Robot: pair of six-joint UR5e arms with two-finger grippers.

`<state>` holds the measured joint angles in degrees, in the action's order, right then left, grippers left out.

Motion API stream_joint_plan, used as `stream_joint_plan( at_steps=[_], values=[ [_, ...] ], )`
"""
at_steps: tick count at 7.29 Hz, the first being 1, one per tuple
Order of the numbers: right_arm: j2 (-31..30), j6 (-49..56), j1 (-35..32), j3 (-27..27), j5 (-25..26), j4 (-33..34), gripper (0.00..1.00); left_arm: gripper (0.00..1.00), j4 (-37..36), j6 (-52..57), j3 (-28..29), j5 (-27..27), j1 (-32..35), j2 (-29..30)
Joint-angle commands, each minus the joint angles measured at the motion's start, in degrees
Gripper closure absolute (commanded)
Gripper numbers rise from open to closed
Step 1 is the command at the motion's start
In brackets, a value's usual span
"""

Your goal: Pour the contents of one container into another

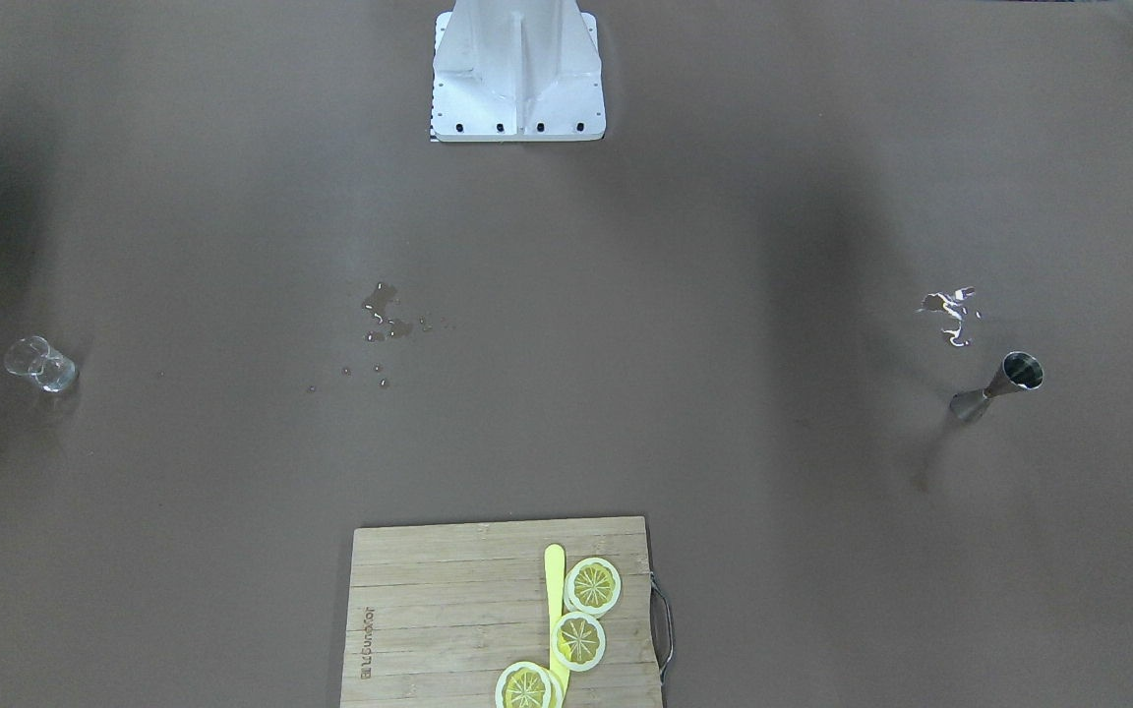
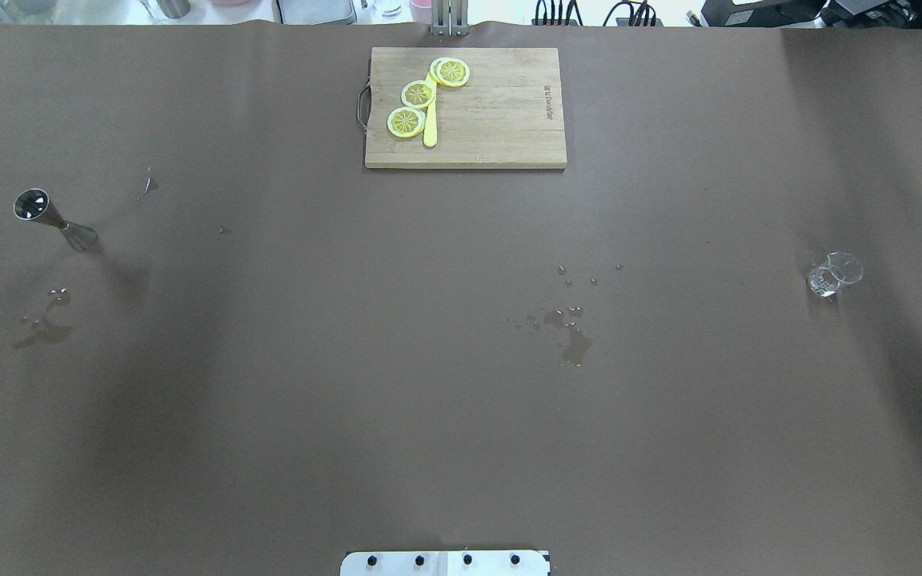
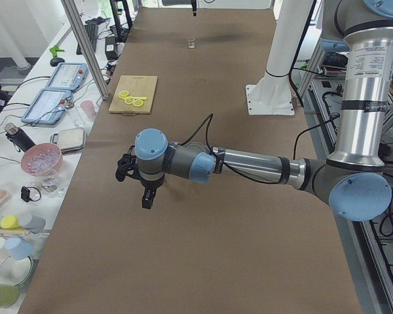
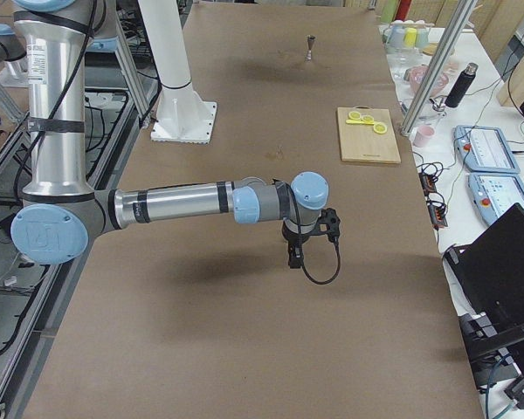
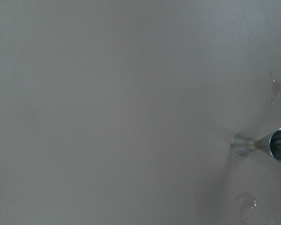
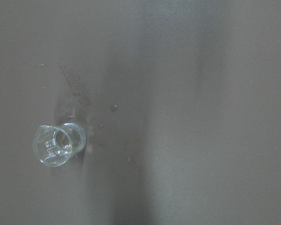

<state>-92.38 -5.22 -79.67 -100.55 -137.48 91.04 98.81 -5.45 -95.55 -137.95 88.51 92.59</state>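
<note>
The steel jigger [image 2: 53, 218] stands upright on the brown table near its left end, also seen small at the right edge of the left wrist view [image 5: 262, 143] and in the front view [image 1: 999, 386]. The clear glass [image 2: 833, 274] stands upright near the right end, low left in the right wrist view [image 6: 58, 144]. My left gripper [image 3: 144, 196] hangs high above the table and points down. My right gripper [image 4: 293, 257] hangs the same way at the other end. Both grippers show only in the side views, and they are open.
A wooden cutting board [image 2: 501, 144] with lemon slices [image 2: 418, 94] and a yellow knife lies at the far middle edge. Wet spills [image 2: 573, 340] mark the table right of centre and beside the jigger [image 2: 45, 328]. The white robot base [image 1: 517, 69] stands at the near edge.
</note>
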Motion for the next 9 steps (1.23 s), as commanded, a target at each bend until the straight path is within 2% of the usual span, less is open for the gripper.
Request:
stream_joint_plan(
  at_steps=[1, 4, 6, 9],
  values=[
    [0.01, -0.14, 0.13, -0.35, 0.10, -0.07, 0.00, 0.03, 4.95, -2.88, -1.39, 0.74, -0.27, 0.05],
    [-0.08, -0.23, -0.14, -0.35, 0.10, -0.07, 0.00, 0.03, 15.93, -16.19, -8.31, 10.55, -6.13, -4.33],
    [0.01, -0.50, 0.04, -0.44, 0.19, -0.07, 0.00, 0.03, 26.82, -31.38, -11.58, 23.18, -15.95, -7.68],
    [5.70, -2.15, 8.53, -0.70, 6.67, -0.07, 0.00, 0.03, 31.43, -42.95, -14.57, 42.78, -27.05, -8.74]
  ],
)
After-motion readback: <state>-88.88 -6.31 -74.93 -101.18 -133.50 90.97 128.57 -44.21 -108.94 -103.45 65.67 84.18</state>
